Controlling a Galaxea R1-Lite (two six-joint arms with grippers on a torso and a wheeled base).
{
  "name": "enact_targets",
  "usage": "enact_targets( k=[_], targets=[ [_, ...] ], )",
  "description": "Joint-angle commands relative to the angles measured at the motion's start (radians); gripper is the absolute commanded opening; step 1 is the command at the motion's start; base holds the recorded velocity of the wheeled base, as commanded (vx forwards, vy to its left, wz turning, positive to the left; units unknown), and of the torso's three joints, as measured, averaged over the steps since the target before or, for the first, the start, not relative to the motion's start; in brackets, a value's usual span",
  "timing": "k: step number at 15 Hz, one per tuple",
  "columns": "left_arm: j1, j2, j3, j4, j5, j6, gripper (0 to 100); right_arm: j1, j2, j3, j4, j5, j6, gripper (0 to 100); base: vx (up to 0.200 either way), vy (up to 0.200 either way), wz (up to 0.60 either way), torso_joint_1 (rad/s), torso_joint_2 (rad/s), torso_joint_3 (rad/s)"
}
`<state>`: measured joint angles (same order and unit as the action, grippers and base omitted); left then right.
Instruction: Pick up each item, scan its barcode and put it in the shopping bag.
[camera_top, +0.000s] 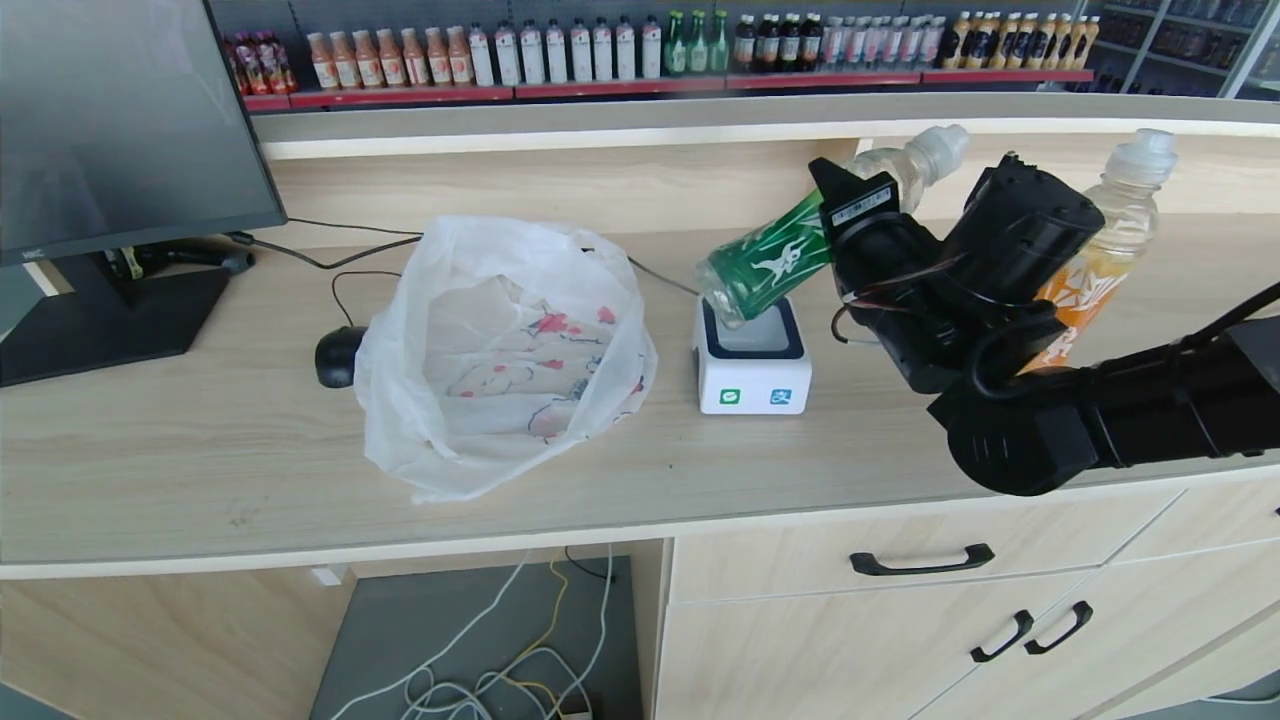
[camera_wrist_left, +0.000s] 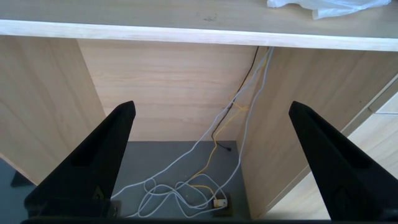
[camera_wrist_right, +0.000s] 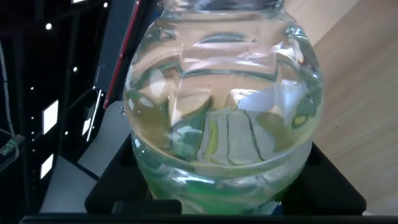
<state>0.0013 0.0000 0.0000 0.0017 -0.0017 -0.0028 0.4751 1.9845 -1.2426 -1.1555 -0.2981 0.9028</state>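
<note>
My left gripper (camera_wrist_left: 211, 109) hangs nearest me, in front of the front edge of the counter (camera_top: 200, 470), its fingers spread wide with nothing between them. It faces the open bay under the counter, where loose cables (camera_wrist_left: 205, 186) lie on the floor.

On the counter the white shopping bag (camera_top: 500, 350) stands with its mouth open. Just to its right is the white scanner (camera_top: 752, 375). My right gripper (camera_top: 862, 222) pinches the green-labelled bottle (camera_top: 775, 255) around its upper body. The bottle is tilted, base down over the scanner's window and cap up and to the right. I cannot tell if the base touches the scanner.

An orange-labelled bottle (camera_top: 1110, 250) stands upright behind my right arm. Left of the bag are a black mouse (camera_top: 338, 357) and, farther back, a monitor (camera_top: 120, 120). A shelf of bottles (camera_top: 600, 50) runs behind the counter.
</note>
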Motion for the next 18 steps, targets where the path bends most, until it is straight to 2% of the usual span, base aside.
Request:
enact_targets(
  k=[1, 13, 18],
  targets=[
    [0.0, 0.0, 0.0, 0.0, 0.0, 0.0, 100, -0.003, -0.009, -0.002, -0.001, -0.001, 0.004, 0, 0.0, 0.0, 0.0, 0.0, 0.0, 0.0],
    [0.0, 0.0, 0.0, -0.002, 0.0, 0.0, 100, -0.03, -0.01, 0.005, 0.0, -0.001, 0.028, 0, 0.0, 0.0, 0.0, 0.0, 0.0, 0.0],
    [0.0, 0.0, 0.0, 0.0, 0.0, 0.0, 100, -0.046, -0.035, -0.017, 0.083, 0.002, 0.068, 0, 0.0, 0.0, 0.0, 0.0, 0.0, 0.0]
  ],
)
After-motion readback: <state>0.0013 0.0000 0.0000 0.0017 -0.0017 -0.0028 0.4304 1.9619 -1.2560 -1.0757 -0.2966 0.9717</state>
